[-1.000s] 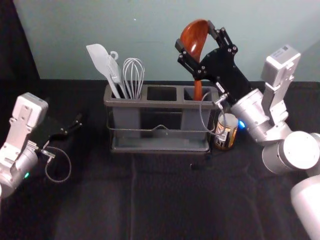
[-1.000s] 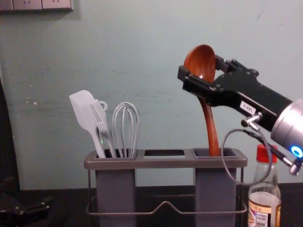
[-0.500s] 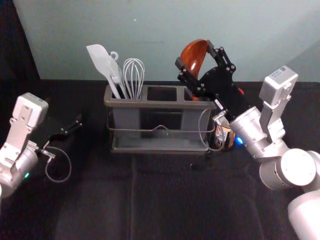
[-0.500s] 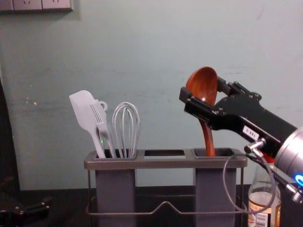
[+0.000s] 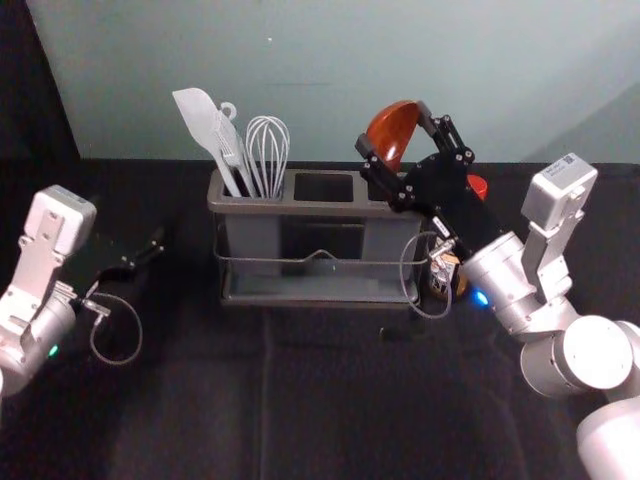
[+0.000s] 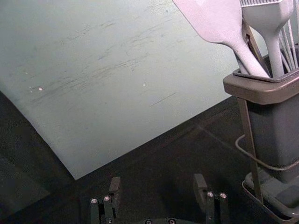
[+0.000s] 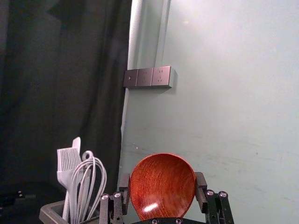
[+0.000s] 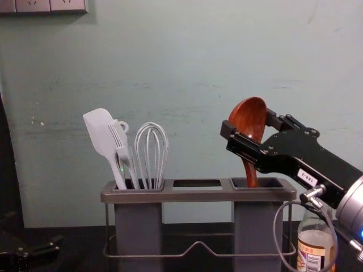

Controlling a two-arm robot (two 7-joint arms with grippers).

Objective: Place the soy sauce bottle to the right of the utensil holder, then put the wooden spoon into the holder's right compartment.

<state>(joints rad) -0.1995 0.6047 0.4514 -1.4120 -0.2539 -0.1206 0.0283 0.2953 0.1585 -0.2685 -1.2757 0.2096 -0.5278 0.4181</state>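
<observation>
The wooden spoon [image 7: 161, 189] was clamped by its glossy red-brown bowl between the right gripper's [image 8: 249, 123] widely parted fingers, its handle reaching below them into the holder's [image 8: 198, 195] right compartment. Lower, beside the holder, stood the soy sauce bottle [image 8: 313, 243]. The left gripper [image 5: 148, 255] was well apart, open.

From my chest, the wooden spoon's [image 8: 248, 118] lower end is hidden inside the right compartment [image 8: 273, 183], and the soy sauce bottle [image 8: 316, 239] has its cap behind my right arm [image 8: 353, 207], its base cut off by the picture's edge and its label's small print too fine for me to read. From my head, that arm covers the bottle's middle, and my right pincer [image 5: 393, 130] hides the spoon's handle. My left wrist view crops the spatula [image 6: 217, 21] and utensil holder [image 6: 261, 91].
</observation>
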